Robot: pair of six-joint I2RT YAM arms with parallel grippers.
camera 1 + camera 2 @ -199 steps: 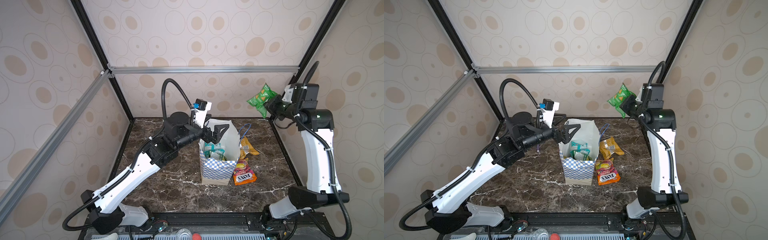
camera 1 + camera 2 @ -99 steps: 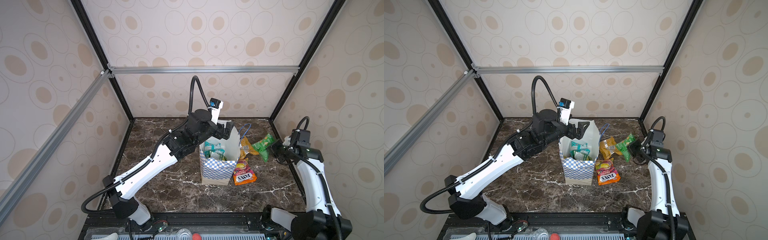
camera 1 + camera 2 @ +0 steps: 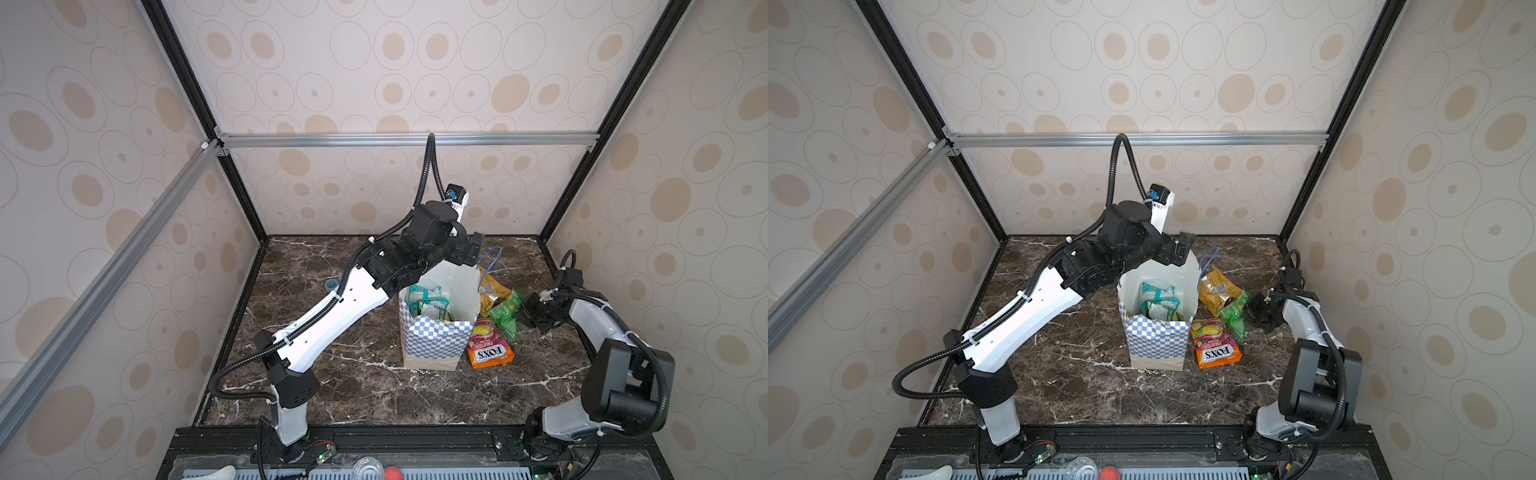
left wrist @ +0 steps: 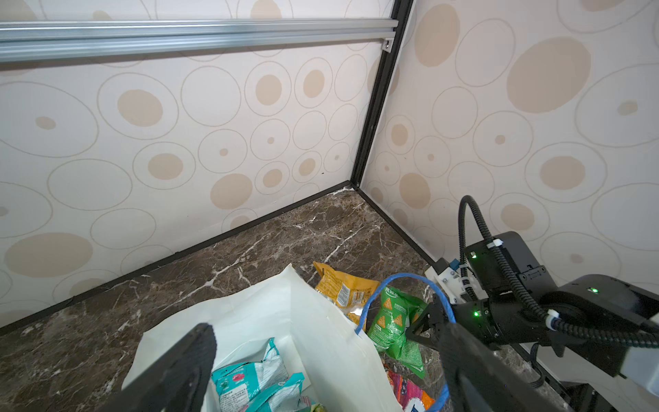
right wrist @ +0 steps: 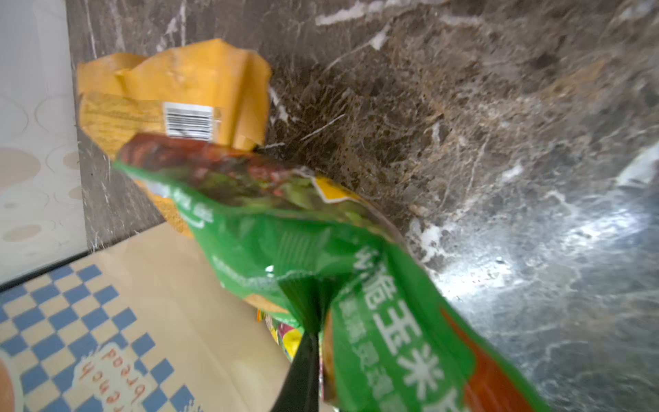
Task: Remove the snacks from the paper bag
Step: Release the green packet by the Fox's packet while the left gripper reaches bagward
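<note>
Beside the paper bag (image 3: 434, 340), a yellow packet (image 3: 490, 286), green packet (image 3: 505, 309) and orange packet (image 3: 490, 353) are laid out; teal packets (image 3: 426, 299) are left inside. Above it the left gripper (image 4: 326, 333) is spread wide; the green packet is held by the right gripper (image 3: 525, 311).

Soft, even light fills both top views, while in the right wrist view the green packet (image 5: 303, 242) is blurred and white glare sheens the desk (image 5: 556, 228) beside it.

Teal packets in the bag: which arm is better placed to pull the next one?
Left. The left end effector, open, hangs over the paper bag mouth, above the teal packets. The right end effector is low outside the bag, against the green packet.
</note>
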